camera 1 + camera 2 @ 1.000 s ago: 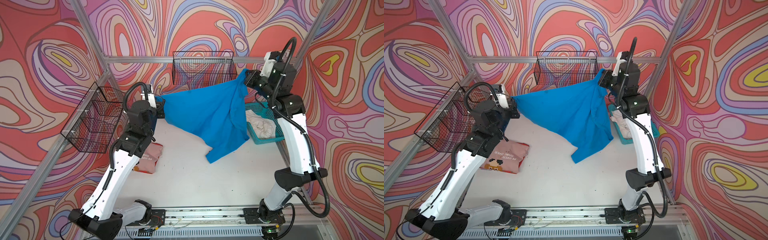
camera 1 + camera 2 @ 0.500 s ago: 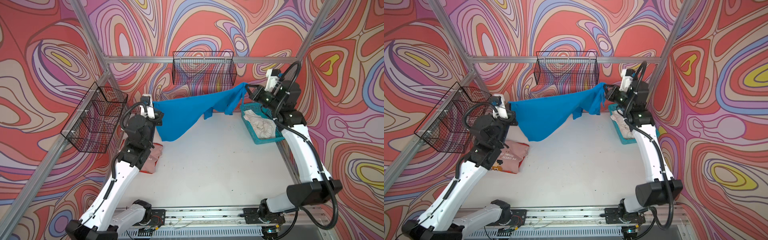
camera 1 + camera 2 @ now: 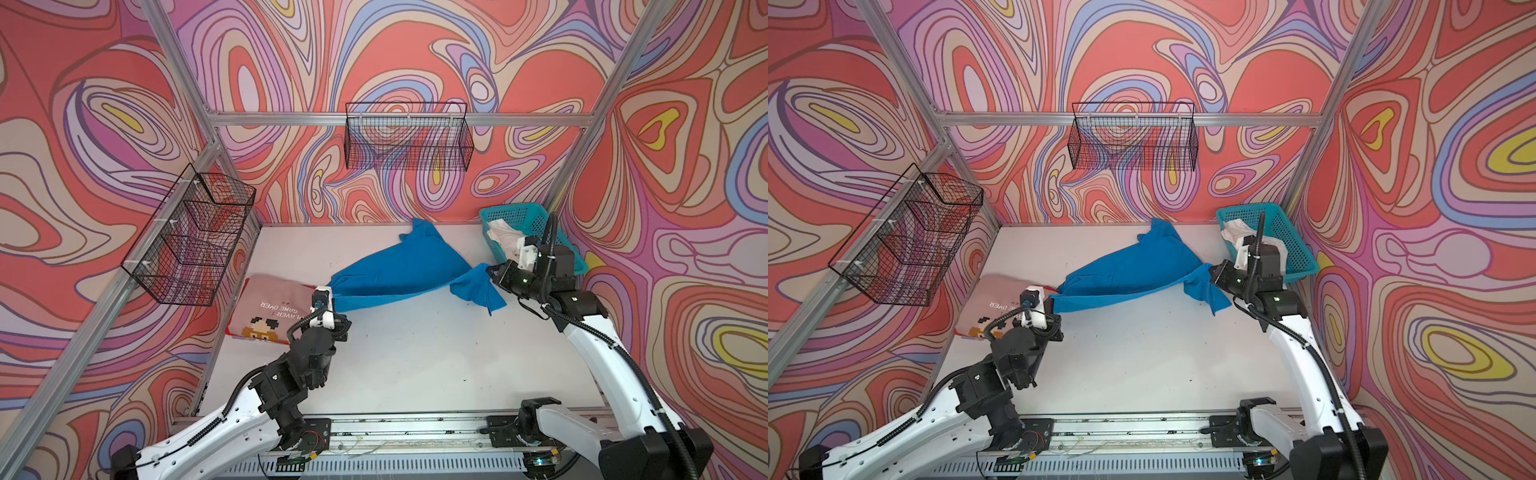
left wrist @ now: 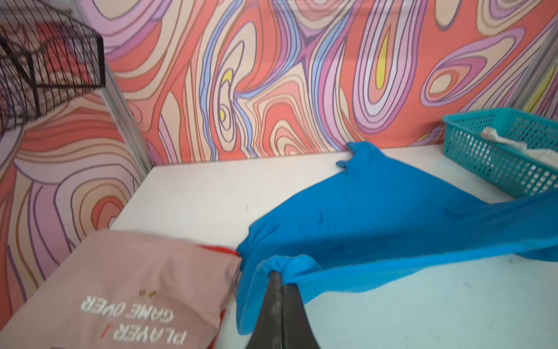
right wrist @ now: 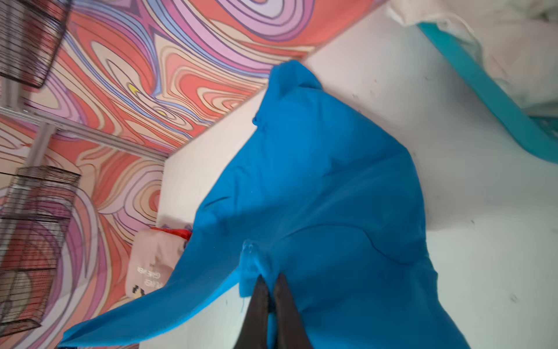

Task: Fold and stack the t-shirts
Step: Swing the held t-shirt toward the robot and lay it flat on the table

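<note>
On the white table (image 3: 415, 365), mid-back, we list the blue t-shirt (image 3: 395, 270), stretched between our left gripper (image 3: 331, 293) and right gripper (image 3: 490, 272), each clamped tight on an edge. Pink t-shirt (image 3: 270, 307): folded, at the table's left edge. Off-white t-shirt (image 3: 505, 237): inside the teal basket (image 3: 528, 216), back right.

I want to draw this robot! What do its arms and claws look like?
Both the left arm and right arm have long white tubes joined by chunky black joints. Bendy black ribbed cables loop along them. The left claw and right claw each have two thin dark fingers that narrow to tips.
</note>
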Action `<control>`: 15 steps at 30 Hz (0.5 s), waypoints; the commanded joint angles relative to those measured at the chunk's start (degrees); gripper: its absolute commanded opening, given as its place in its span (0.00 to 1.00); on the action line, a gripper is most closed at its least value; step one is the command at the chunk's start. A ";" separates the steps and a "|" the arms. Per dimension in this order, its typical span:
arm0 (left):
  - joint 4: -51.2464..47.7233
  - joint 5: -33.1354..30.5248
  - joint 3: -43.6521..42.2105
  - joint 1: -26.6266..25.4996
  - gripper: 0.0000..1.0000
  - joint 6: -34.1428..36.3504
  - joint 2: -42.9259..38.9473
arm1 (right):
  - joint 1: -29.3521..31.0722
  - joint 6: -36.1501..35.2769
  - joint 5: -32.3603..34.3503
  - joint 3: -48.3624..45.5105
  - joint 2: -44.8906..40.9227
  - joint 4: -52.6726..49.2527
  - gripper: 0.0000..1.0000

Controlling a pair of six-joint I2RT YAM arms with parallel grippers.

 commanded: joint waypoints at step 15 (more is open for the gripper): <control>-36.02 -23.07 -0.77 -31.22 0.03 -46.91 9.82 | 14.50 5.90 9.45 -22.03 -20.11 -19.80 0.00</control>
